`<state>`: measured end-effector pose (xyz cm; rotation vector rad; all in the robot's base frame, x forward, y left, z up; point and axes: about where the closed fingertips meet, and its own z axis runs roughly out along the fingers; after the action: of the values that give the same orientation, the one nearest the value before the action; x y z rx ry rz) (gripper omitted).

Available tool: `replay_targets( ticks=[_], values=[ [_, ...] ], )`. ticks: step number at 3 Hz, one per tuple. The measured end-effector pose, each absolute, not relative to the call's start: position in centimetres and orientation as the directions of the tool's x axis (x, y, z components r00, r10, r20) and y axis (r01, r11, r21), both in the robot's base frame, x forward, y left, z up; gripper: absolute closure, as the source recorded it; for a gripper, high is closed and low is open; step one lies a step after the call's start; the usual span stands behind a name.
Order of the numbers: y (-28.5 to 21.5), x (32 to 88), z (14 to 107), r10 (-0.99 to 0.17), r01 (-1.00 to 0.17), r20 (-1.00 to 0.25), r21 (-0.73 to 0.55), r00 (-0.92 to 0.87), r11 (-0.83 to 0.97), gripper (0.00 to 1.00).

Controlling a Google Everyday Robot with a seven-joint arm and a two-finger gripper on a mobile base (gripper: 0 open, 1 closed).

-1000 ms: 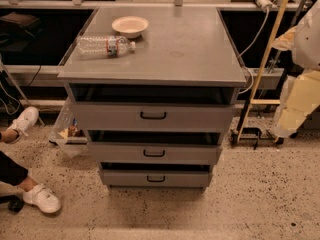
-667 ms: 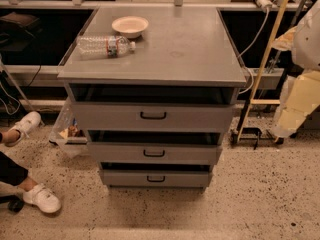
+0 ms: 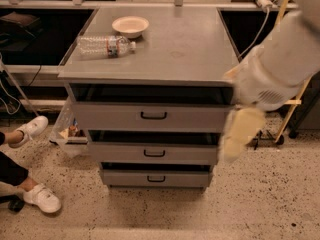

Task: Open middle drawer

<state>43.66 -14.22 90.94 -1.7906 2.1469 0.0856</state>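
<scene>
One grey metal cabinet (image 3: 175,49) holds three grey metal drawers: one top drawer (image 3: 110,117), one middle drawer (image 3: 190,153) and one bottom drawer (image 3: 125,178). Each front bears one small black bar handle (image 3: 153,115), three in all. The cabinet's top serves as the counter, and two things are near its back left corner: one clear plastic bottle (image 3: 106,46) and one round cream bowl (image 3: 130,26). Two white sneakers (image 3: 42,197) are on the speckled floor off the left edge. One white robot arm (image 3: 280,64) has one open, empty pale yellow gripper (image 3: 240,134), beside the cabinet's front right corner.
</scene>
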Motion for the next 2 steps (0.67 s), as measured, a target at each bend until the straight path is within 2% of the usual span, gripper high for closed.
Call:
replay_targets(
  ticks=[1,2],
  values=[
    [-5.3,43.6,81.5,-0.924,-0.99,-0.368,-0.047,-0.106,0.132,0.0],
    [1.3,42.5,68.8,-0.923,-0.989,-0.364,0.115,-0.13,0.094,0.0]
  ],
)
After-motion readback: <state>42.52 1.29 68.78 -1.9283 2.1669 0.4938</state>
